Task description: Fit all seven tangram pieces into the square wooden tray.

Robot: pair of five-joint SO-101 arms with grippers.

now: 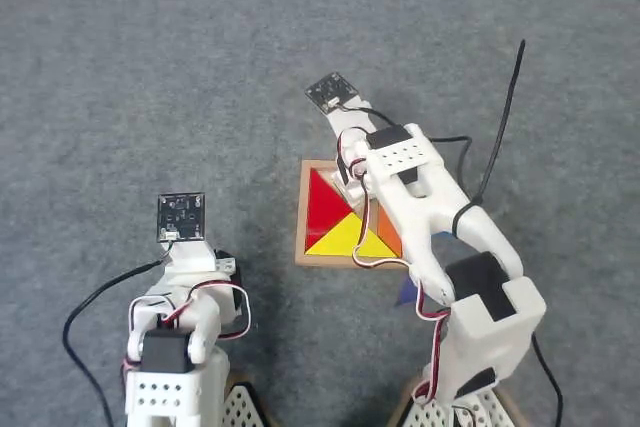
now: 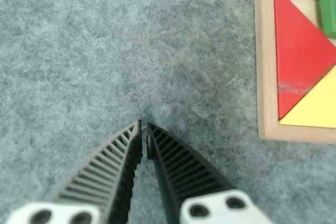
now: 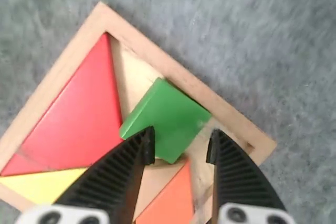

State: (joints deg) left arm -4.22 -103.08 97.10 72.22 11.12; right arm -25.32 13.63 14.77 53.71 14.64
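- Closest in, at the right gripper (image 3: 179, 148): parted to a middling gap, clamping nothing, poised low over the tray, one jaw at the edge of the green piece and the other just clear of it.
- Between those jaws: one corner of the green piece (image 3: 165, 119), resting on bare wood inside the square wooden tray (image 3: 157, 59), between the red triangle (image 3: 73, 119) and the rim; flat or tipped, cannot tell.
- Further round inside the tray: the yellow triangle (image 3: 42, 187) edge to edge with the red one, and the orange triangle (image 3: 168, 203) near the gripper's base.
- Outside the tray, just beside its near edge: a blue piece (image 1: 405, 294) on the tabletop (image 1: 150, 77), mostly hidden under the right arm (image 1: 470, 237).
- At the left gripper (image 2: 144, 127): pinched almost closed on nothing, low over the grey tabletop, well apart from the tray.
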